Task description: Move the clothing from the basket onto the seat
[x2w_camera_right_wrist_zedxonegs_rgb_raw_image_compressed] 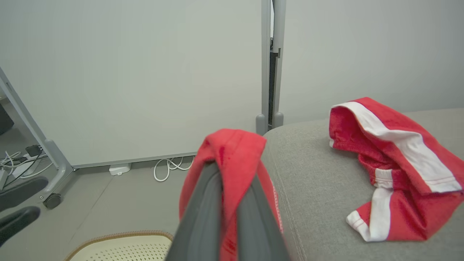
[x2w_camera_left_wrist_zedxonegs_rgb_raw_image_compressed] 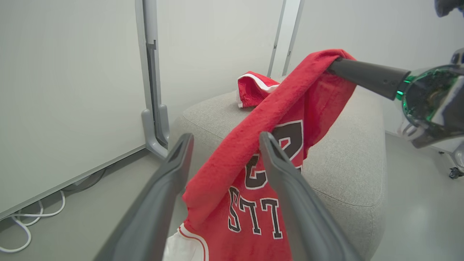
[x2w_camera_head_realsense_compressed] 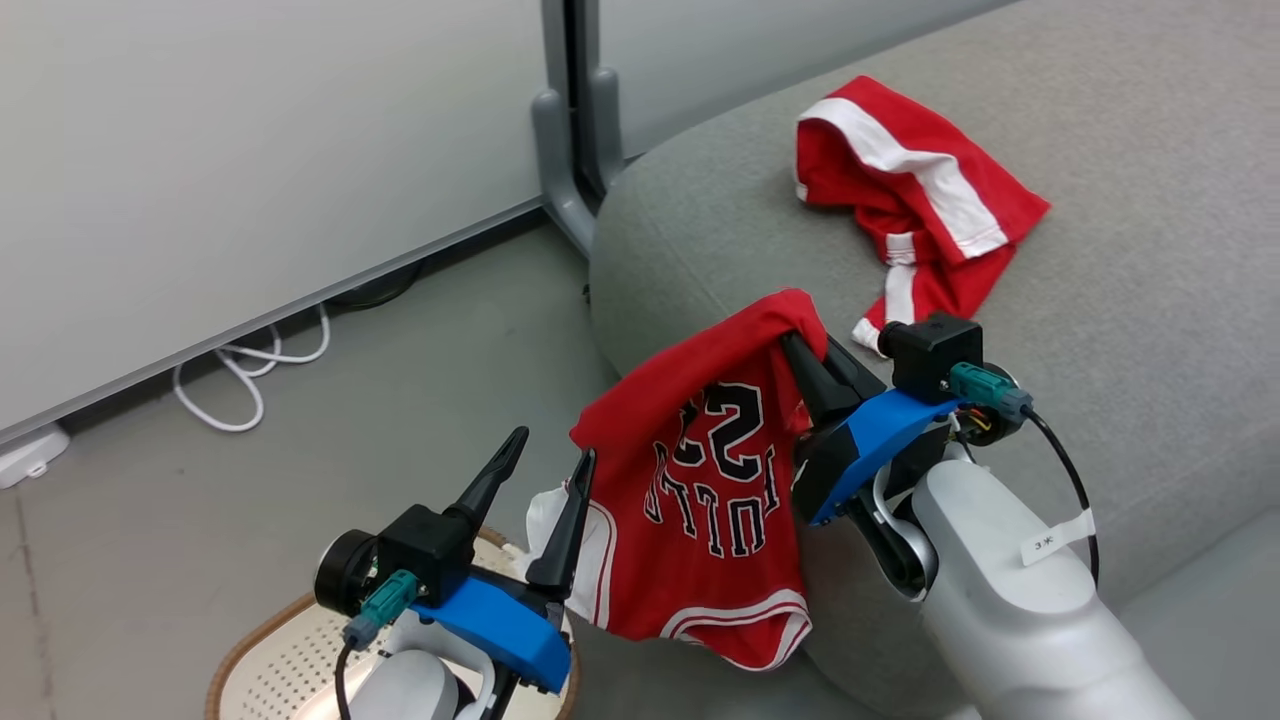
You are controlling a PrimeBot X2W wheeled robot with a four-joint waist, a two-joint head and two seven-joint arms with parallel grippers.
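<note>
Left hand spread; jersey dangling at seat edge.

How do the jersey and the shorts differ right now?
Pose: the jersey hangs from the shut right gripper by the seat's edge; the shorts lie crumpled on the seat, held by nothing.
Markings: the jersey bears black-and-white lettering and a number; the shorts show only white stripes.
Both are red with white trim.
</note>
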